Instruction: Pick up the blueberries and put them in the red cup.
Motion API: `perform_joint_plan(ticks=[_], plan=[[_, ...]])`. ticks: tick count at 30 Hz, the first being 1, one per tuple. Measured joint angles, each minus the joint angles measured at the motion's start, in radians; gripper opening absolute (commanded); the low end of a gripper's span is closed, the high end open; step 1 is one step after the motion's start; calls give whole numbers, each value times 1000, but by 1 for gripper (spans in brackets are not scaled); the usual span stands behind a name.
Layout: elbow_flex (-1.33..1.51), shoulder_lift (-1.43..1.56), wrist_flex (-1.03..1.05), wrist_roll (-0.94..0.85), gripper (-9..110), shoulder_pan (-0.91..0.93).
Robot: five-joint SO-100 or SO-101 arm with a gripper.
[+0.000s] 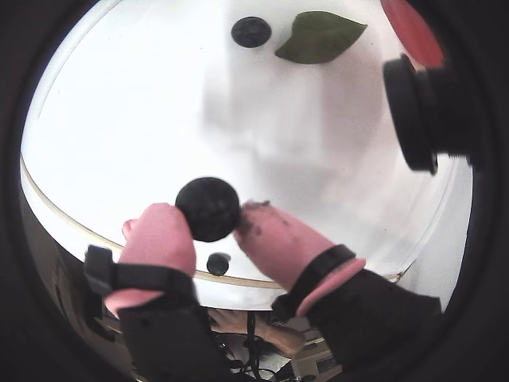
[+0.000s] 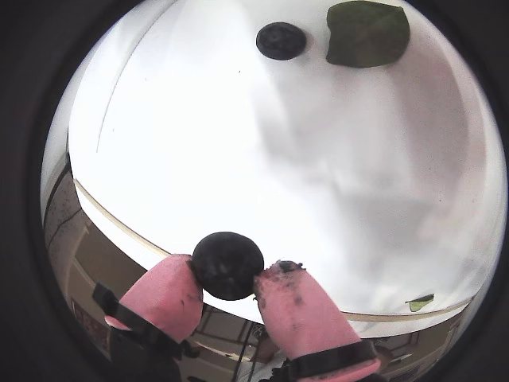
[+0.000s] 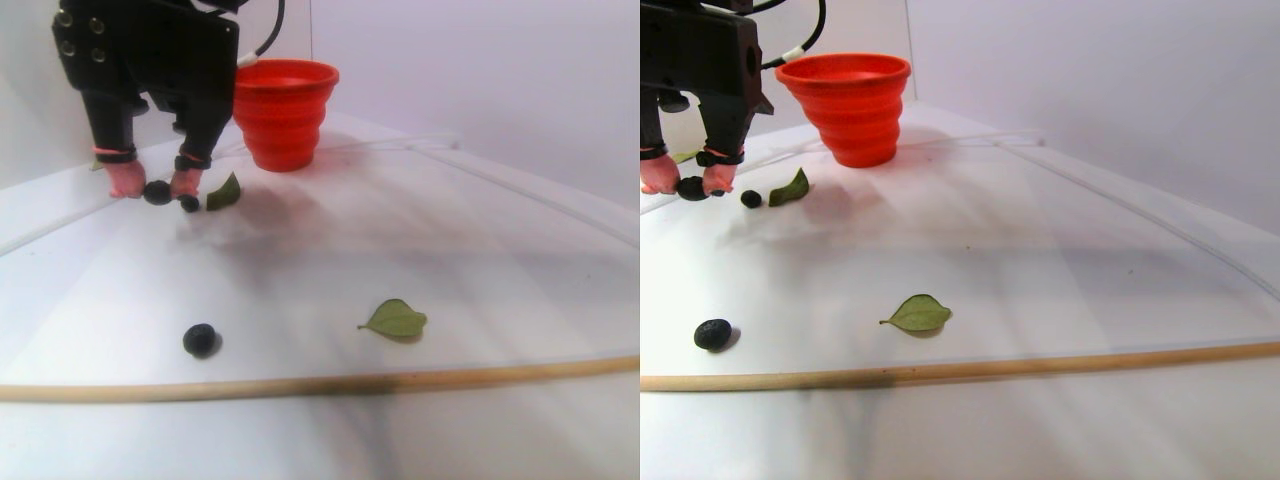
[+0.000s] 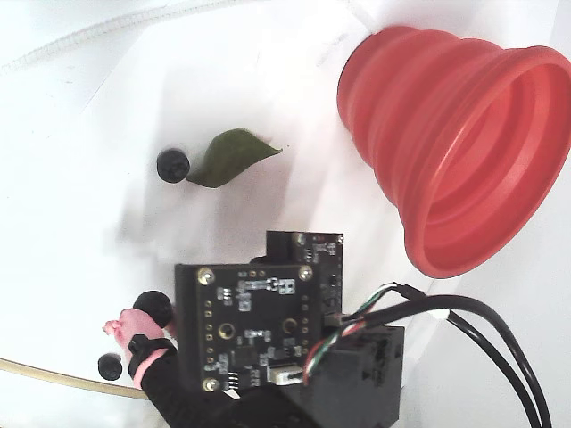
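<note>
I find the gripper closed on one blueberry, the pink-sleeved fingertips pressing it from opposite sides at its widest girth, above the white tabletop. In the stereo pair view this grasp sits toward the table's far left corner, near the red cup, which stands upright at the far edge. A second berry lies just beside the held one, next to a green leaf; a third rests well apart near the front wooden edge strip, with another leaf to its right. My judgement: the berry is very light, round and soft-skinned, so it will roll or squirt out if pinched off-centre and bruise if squeezed hard; dark smears on one fingertip suggest juice, which may make the pads slippery. Hold across the equator with light pressure. The cup's silicone wall looks flexible and could tip if nudged.
</note>
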Motion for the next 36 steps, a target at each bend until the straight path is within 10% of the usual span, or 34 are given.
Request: perform_joint_plan(ticks=[36], plan=[[-107, 328, 337, 37, 12, 121]])
